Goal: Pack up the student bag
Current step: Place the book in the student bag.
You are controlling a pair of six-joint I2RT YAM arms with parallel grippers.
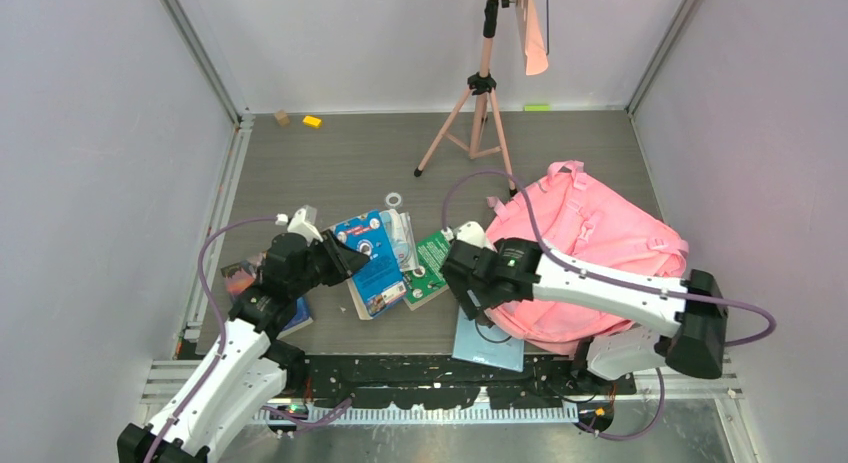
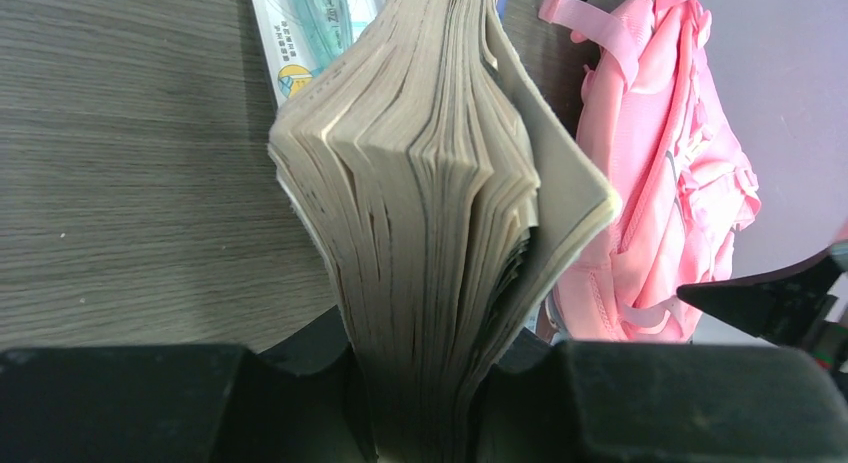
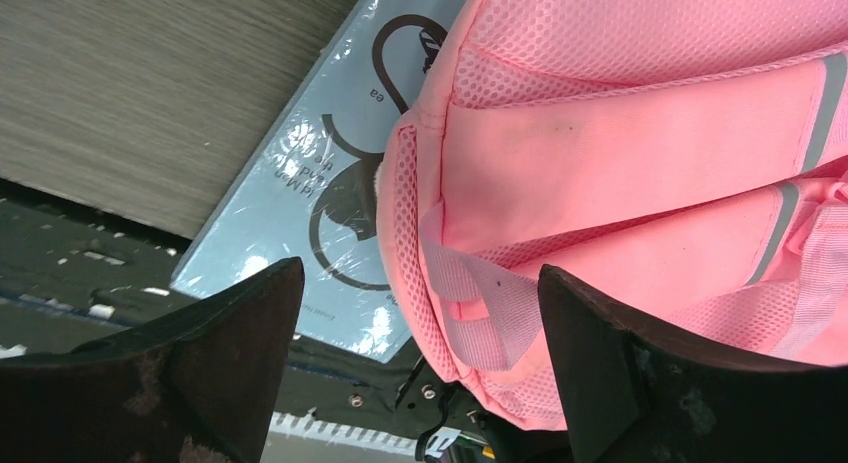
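The student bag (image 1: 590,253), a large bright pink backpack, lies on its side at the right of the table. My right gripper (image 1: 468,288) hangs at its near-left corner. In the right wrist view that gripper (image 3: 420,283) is wide open, and the bag's mesh corner (image 3: 500,313) sits between the fingers without being pinched. My left gripper (image 1: 345,258) is shut on a thick blue-covered book (image 1: 375,263). The left wrist view shows the book's fanned page edges (image 2: 440,213) clamped between the jaws, with the bag (image 2: 660,183) beyond.
A light blue notebook (image 1: 488,341) lies partly under the bag at the near edge. A green book (image 1: 430,268), a packaged item (image 1: 400,238) and a tape ring (image 1: 393,199) lie mid-table. Another book (image 1: 240,278) lies under the left arm. A pink tripod (image 1: 480,93) stands behind.
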